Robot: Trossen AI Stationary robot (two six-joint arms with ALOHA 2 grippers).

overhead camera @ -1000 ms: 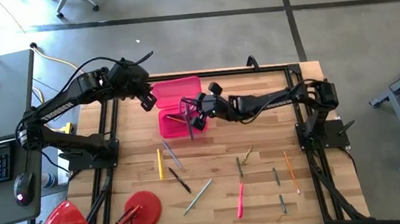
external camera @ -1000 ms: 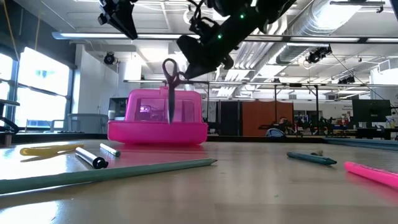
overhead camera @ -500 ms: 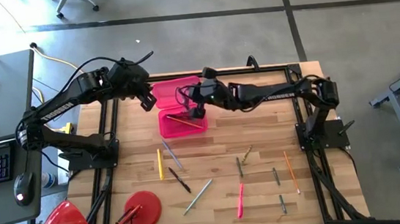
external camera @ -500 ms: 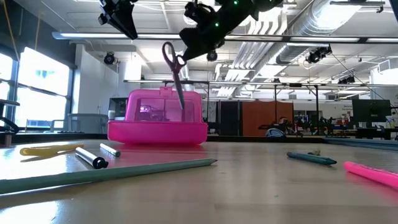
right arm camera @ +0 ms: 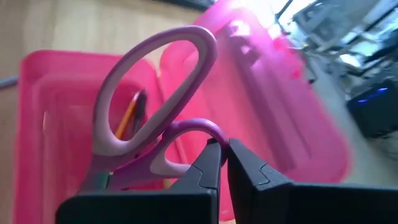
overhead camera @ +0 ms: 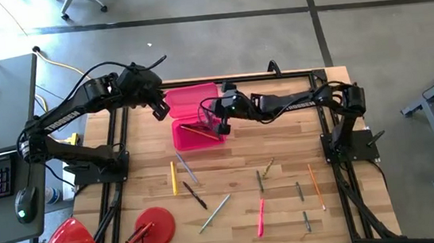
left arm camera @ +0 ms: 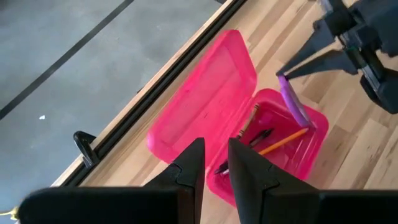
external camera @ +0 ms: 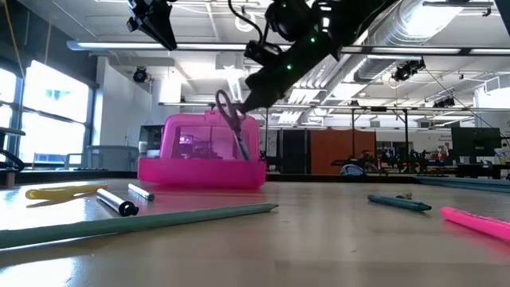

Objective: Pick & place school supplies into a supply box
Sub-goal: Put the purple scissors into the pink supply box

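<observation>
**Scissors suspended over open supply box**

The right gripper point(overhead camera: 221, 119) is reaching across the tabletop point(overhead camera: 283, 143) and is holding the purple-handled scissors point(right arm camera: 152, 134) over the open pink supply box point(overhead camera: 196, 131). Its jaws are pressed together on the rim of one handle loop, as the right wrist view shows. In the low view the scissors point(external camera: 233, 127) are hanging tilted, handles uppermost, with the blades pointing down into the box point(external camera: 201, 159). Whether the blade tips are touching the box floor cannot be determined.

The box is sitting with its hinged lid point(left arm camera: 202, 93) standing up, leaning back toward the far table edge. An orange pencil point(left arm camera: 283, 140) and at least one dark pen are lying inside the tray.

The left gripper point(overhead camera: 157, 107) is waiting just beside the lid, raised off the tabletop, its jaws standing slightly apart and holding nothing.

Further pens and pencils are lying scattered on the near half of the tabletop, among them a yellow pencil point(overhead camera: 173, 177), a pink pen point(overhead camera: 260, 217) and an orange pencil point(overhead camera: 316, 186). A red disc point(overhead camera: 155, 225) is resting near the front left corner.
</observation>
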